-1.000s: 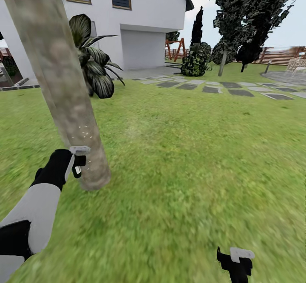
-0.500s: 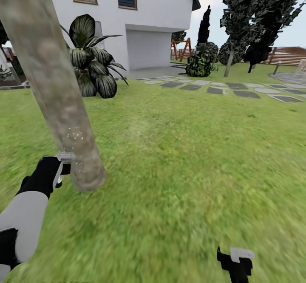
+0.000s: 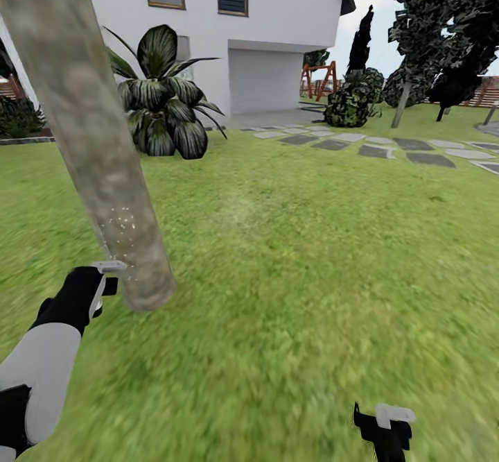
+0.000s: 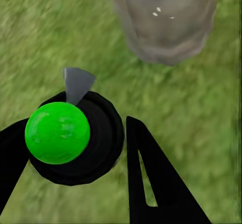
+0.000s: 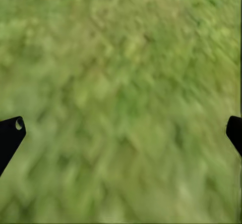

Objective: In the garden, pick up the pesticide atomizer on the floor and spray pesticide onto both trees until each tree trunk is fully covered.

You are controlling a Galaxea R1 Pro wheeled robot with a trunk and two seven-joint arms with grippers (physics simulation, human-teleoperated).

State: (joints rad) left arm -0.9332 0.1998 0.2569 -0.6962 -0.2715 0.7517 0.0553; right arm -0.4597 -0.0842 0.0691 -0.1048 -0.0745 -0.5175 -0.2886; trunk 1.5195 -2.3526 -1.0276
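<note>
The pesticide atomizer (image 4: 58,132) has a round black body, a bright green cap and a grey nozzle (image 3: 109,266). My left gripper (image 3: 105,284) is shut on it, a black finger on each side (image 4: 151,178). The nozzle points at the foot of the near tree trunk (image 3: 104,164), a thick mottled grey-tan column leaning across the left of the head view. White specks (image 3: 122,225) dot the bark just above the nozzle. Far off at the back right stands another tree (image 3: 400,103) with a pale trunk. My right gripper (image 3: 384,426) hangs open over bare grass (image 5: 121,103).
A dark broad-leaved plant (image 3: 165,98) stands before the white house (image 3: 277,25). Grey stepping stones (image 3: 378,150) cross the lawn at the right, with dark shrubs (image 3: 352,101) behind them. Open grass (image 3: 312,275) spreads to the right of the near trunk.
The whole view has swung, so house and plants sit further right. My left gripper with the atomizer has slid from in front of the trunk to its left edge, slightly lower.
</note>
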